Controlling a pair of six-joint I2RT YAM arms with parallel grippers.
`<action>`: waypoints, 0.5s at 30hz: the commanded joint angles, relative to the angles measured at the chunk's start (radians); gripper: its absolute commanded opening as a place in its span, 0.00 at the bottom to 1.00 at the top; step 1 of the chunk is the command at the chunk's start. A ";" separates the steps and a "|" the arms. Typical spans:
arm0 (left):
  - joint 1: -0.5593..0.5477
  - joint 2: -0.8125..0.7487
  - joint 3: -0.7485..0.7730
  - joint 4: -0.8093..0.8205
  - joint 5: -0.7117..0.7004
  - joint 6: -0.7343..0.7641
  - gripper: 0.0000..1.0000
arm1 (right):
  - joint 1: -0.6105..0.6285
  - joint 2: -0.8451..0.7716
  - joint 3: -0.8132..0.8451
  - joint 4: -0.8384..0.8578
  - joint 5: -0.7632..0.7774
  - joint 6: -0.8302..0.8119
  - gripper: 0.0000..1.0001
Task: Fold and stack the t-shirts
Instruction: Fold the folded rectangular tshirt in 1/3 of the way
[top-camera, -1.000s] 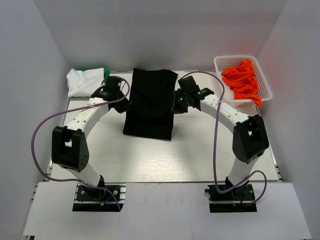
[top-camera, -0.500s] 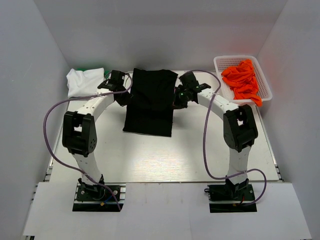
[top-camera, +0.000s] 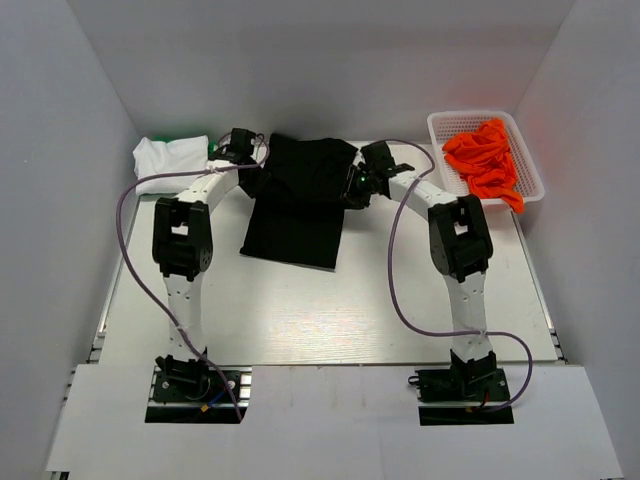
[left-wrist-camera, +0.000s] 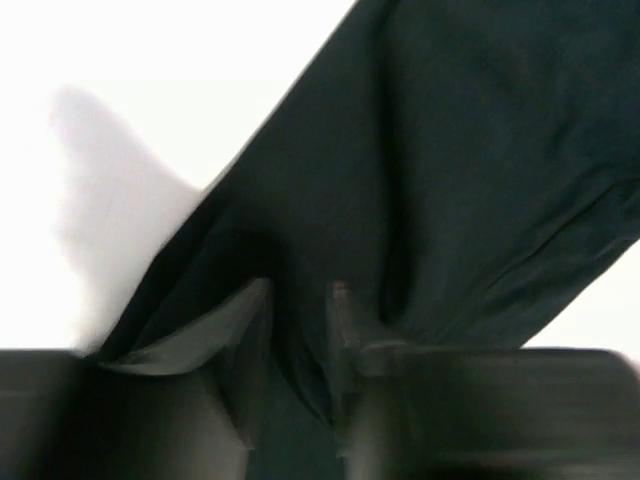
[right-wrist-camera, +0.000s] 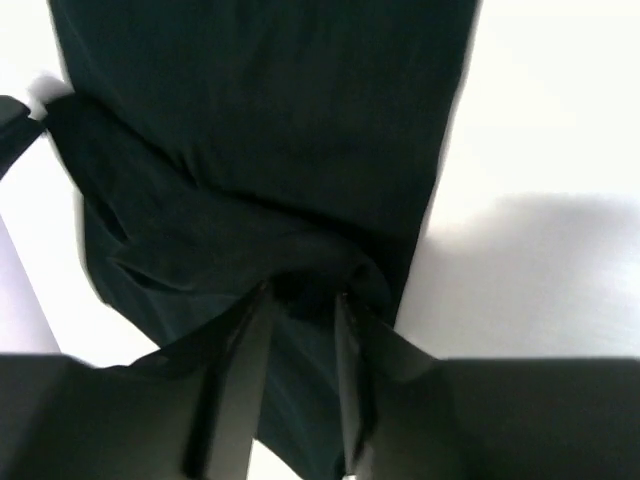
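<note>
The black t-shirt (top-camera: 296, 205) lies as a long strip in the middle of the table (top-camera: 300, 310), bunched at its far end. My left gripper (top-camera: 256, 168) sits at its far left edge and my right gripper (top-camera: 352, 188) at its far right edge. In the left wrist view the gripper (left-wrist-camera: 298, 300) has its fingers apart, with black cloth (left-wrist-camera: 450, 150) lying in the gap. The right gripper (right-wrist-camera: 300, 300) is also open over a raised fold of the cloth (right-wrist-camera: 270, 100). A white t-shirt (top-camera: 170, 160) lies at the back left, a bit of green (top-camera: 190, 136) behind it. Orange t-shirts (top-camera: 485, 160) fill a basket.
The white basket (top-camera: 440, 124) stands at the back right corner. White walls close in the table at the back and on both sides. Both arms reach far out from their bases (top-camera: 195, 385), cables looping over the near table.
Both arms have stretched toward the back, shifting the black shirt and bunching its far end. Both grippers, shut on its side edges a second ago, now have parted jaws.
</note>
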 joint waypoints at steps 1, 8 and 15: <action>0.030 0.060 0.161 0.028 0.006 -0.015 0.46 | -0.055 0.018 0.145 0.134 -0.027 0.098 0.40; 0.053 0.135 0.379 0.016 0.161 0.030 1.00 | -0.106 0.028 0.189 0.097 -0.076 0.051 0.64; 0.053 -0.090 0.215 -0.056 0.145 0.122 1.00 | -0.042 -0.142 0.079 -0.024 -0.062 -0.208 0.90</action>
